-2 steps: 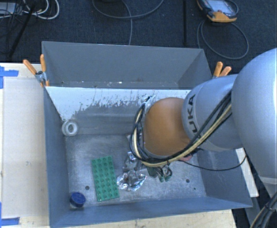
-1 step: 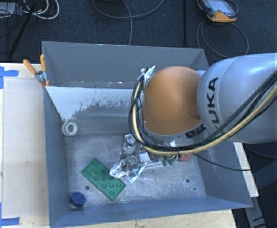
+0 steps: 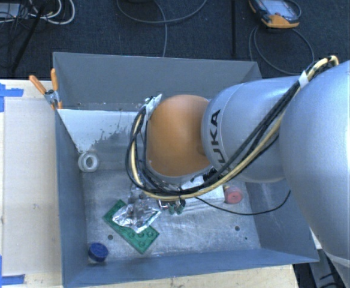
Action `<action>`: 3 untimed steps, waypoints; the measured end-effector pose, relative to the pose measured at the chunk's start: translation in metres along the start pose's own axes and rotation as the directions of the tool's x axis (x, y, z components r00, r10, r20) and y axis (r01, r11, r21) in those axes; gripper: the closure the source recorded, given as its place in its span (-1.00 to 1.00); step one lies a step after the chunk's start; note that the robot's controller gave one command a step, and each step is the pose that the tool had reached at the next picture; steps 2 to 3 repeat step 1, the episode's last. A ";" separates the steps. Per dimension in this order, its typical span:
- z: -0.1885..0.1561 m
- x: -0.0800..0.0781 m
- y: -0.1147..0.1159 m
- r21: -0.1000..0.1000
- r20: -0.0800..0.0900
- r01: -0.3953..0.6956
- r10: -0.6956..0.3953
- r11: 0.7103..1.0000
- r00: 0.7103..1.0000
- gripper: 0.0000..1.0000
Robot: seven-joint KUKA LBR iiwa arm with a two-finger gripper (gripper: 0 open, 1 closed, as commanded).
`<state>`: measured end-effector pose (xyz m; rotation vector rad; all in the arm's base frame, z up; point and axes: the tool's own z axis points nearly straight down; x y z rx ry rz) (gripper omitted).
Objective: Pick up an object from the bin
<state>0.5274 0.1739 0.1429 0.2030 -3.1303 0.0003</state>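
Note:
My gripper (image 3: 140, 204) reaches down under the orange cover into the front middle of the bin. It is right over a crumpled piece of silver foil (image 3: 136, 219), and the two blend together. The foil lies on a flat green studded building plate (image 3: 134, 235). A dark blue round cap (image 3: 97, 252) lies near the bin's front left corner.
A small grey tape roll (image 3: 89, 161) lies by the left wall. A pink-red round piece (image 3: 232, 196) sits to the right, under the arm. The arm and its cables cover the bin's middle and right.

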 end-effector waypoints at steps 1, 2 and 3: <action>-0.089 0.016 -0.014 -0.001 0.011 0.004 -0.003 1.000 1.000 1.00; -0.089 0.016 -0.014 -0.001 0.011 0.004 -0.003 1.000 1.000 1.00; -0.089 0.016 -0.014 -0.001 0.011 0.004 -0.003 1.000 1.000 1.00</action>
